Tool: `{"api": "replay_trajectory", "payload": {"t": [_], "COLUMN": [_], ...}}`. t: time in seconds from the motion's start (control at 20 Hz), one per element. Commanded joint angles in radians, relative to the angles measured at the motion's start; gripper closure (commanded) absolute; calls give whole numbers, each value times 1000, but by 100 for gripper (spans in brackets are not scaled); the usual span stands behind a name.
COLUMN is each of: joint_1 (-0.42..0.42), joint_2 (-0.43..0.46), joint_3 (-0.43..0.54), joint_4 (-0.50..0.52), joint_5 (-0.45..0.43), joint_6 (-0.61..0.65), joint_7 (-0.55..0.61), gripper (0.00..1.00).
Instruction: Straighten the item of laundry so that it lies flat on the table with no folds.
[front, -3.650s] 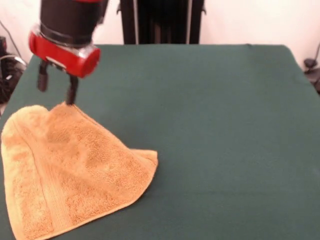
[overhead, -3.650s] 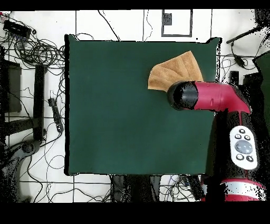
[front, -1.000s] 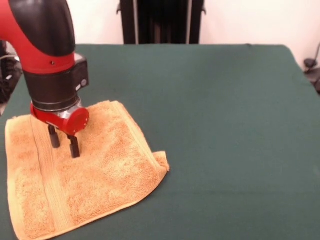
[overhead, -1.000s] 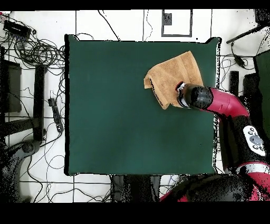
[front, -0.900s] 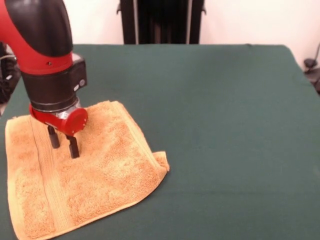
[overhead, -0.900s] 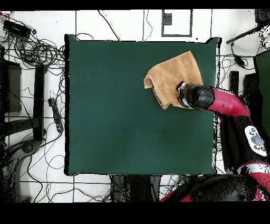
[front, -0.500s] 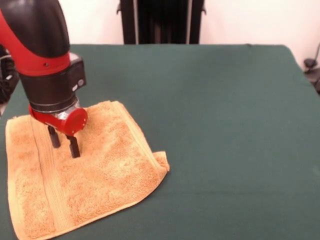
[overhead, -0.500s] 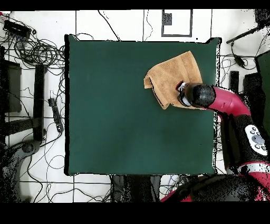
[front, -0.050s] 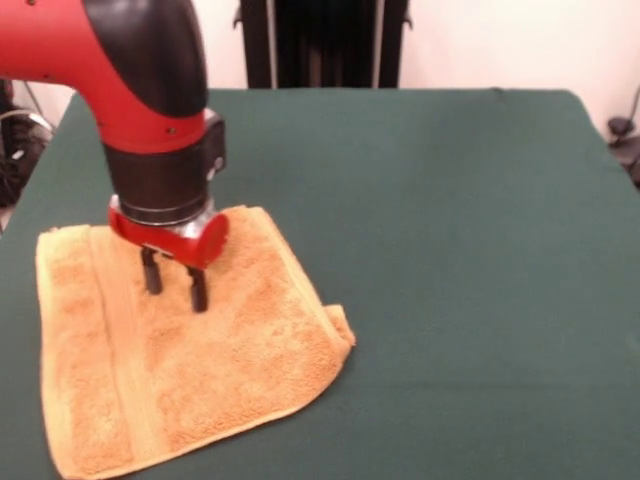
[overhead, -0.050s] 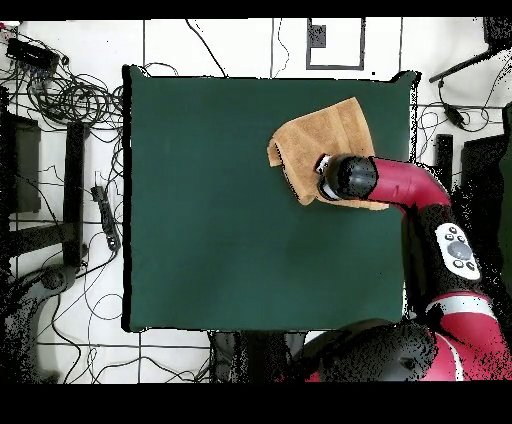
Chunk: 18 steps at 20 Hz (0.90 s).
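Note:
The orange-tan item of laundry (front, -0.050s: 230, 370) lies at the near left of the green table (front, -0.050s: 450, 250). It is mostly spread out, with a border band running down its left side. Its right corner (front, -0.050s: 338, 330) is doubled over in a thick fold. My gripper (front, -0.050s: 175, 283) stands open over the towel's upper middle, both fingertips down on the cloth and nothing gripped between them. From overhead the towel (overhead, -0.050s: 325, 130) sits near the table's top right corner, its left edge (overhead, -0.050s: 283, 165) folded under. The arm's wrist (overhead, -0.050s: 347, 178) hides the fingers there.
The towel's left side lies close to the table's left edge (front, -0.050s: 30, 200) in the front view. A black stand (front, -0.050s: 320, 40) rises beyond the far edge. Cables (overhead, -0.050s: 60, 95) cover the floor to the table's left in the overhead view.
The gripper has moved right in the front view, fingertips still on the cloth, and the whole towel has slid right with it. The folded corner remains.

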<state>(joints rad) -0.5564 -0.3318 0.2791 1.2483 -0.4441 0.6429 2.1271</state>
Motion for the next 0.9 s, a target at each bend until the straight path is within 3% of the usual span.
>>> {"api": "replay_trajectory", "payload": {"t": [0.05, 0.7, 0.9], "joint_1": [43, 20, 65], "joint_2": [21, -82, -138], "joint_3": [64, 103, 65], "joint_4": [169, 300, 328], "joint_5": [81, 188, 190], "joint_6": [151, 221, 215], "joint_7": [-15, -46, 3], "gripper": [0, 0, 0]}}
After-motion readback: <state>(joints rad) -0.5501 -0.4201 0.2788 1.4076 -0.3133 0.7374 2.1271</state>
